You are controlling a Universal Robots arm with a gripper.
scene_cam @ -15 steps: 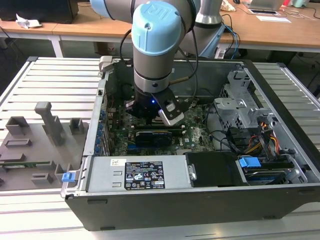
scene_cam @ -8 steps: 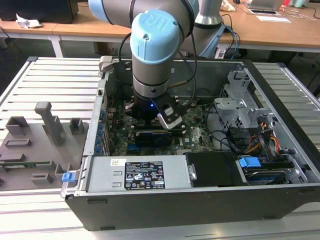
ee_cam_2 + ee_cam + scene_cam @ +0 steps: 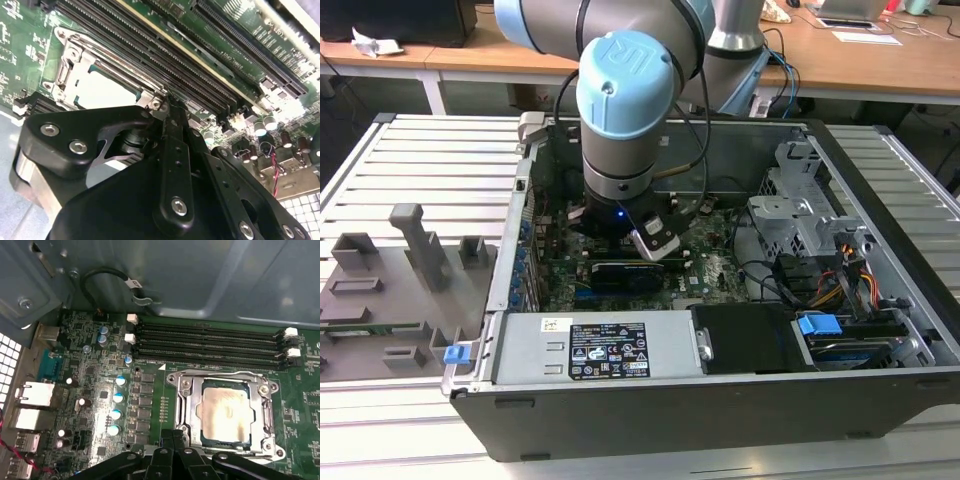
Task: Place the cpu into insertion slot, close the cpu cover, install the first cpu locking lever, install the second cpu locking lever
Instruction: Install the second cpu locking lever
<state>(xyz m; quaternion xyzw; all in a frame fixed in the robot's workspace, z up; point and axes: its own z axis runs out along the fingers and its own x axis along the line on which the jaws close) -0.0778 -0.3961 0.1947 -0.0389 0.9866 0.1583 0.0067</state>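
Pincer (image 3: 172,440) fingers together, nothing between them, tips just beside the near edge of the cpu cover (image 3: 187,407). Cover lies flat over the insertion slot (image 3: 206,440); the cpu (image 3: 225,412) sits inside, directly beyond the tips, its silver top showing through the window.

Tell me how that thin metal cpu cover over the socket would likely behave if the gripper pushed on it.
The cpu cover looks like a thin silvery frame with a big window, so it is probably light and could flex or bend under a hard push. It lies flat over the cpu, so it likely won't tip. Its smooth metal may be slippery for the gripper.
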